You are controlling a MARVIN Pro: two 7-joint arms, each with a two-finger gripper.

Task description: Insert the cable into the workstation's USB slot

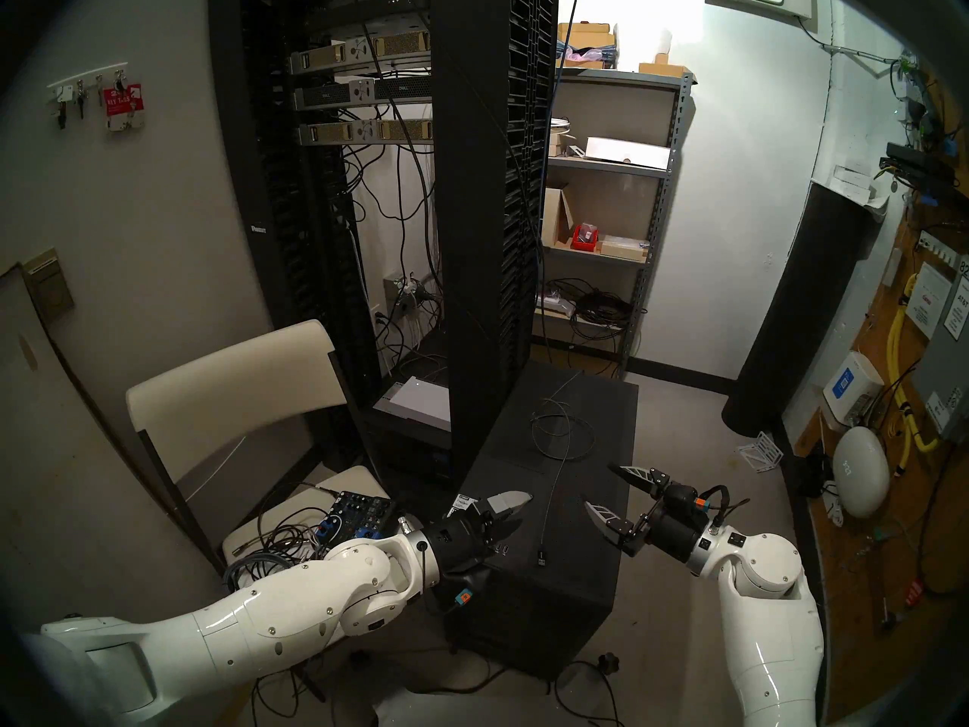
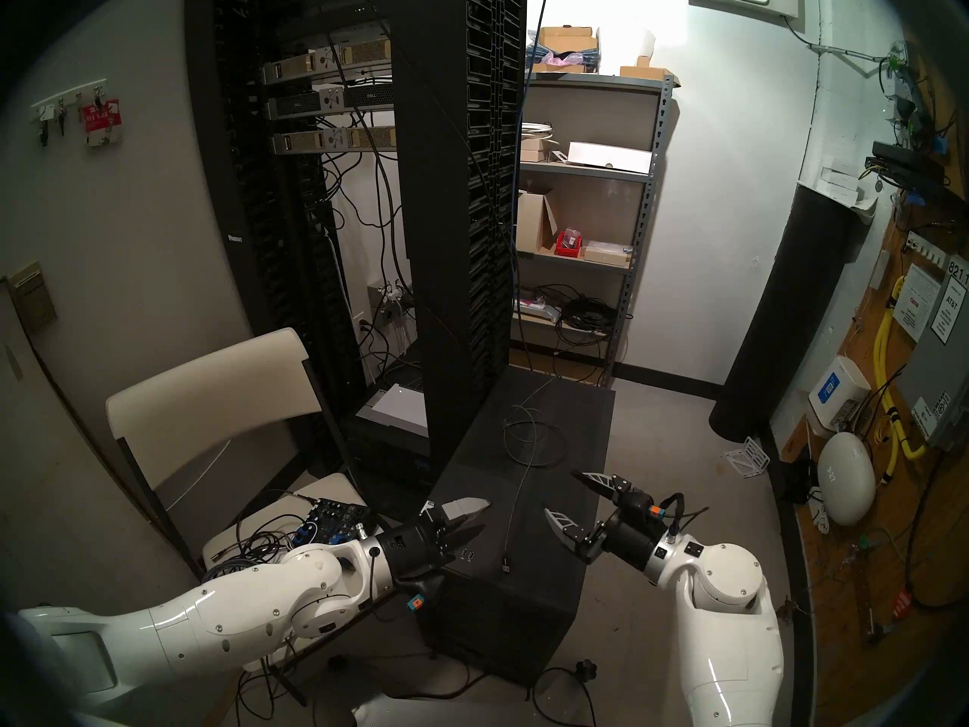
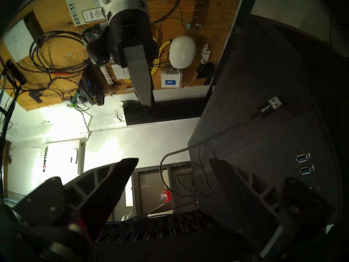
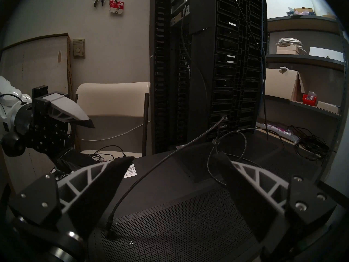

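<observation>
The workstation [image 1: 556,505] is a black tower case on the floor between my arms. The thin grey cable [image 1: 563,432] lies looped on its top. A straight run of it ends in the black USB plug [image 1: 541,557] near the front edge. Two blue USB slots [image 3: 303,164] sit left of the plug [image 3: 272,106]. My left gripper [image 1: 524,511] is open just above the slots [image 1: 502,547] and holds nothing. My right gripper [image 1: 598,484] is open and empty, to the right of the cord and slightly above the case. In the right wrist view the cord [image 4: 151,172] runs between the fingers' line of sight.
A tall black server rack [image 1: 472,212] stands right behind the case. To the left, a cream chair [image 1: 236,395] holds an audio mixer [image 1: 356,516] and a heap of cords. At the back right are a metal shelf [image 1: 603,212] and a black cylinder [image 1: 786,317].
</observation>
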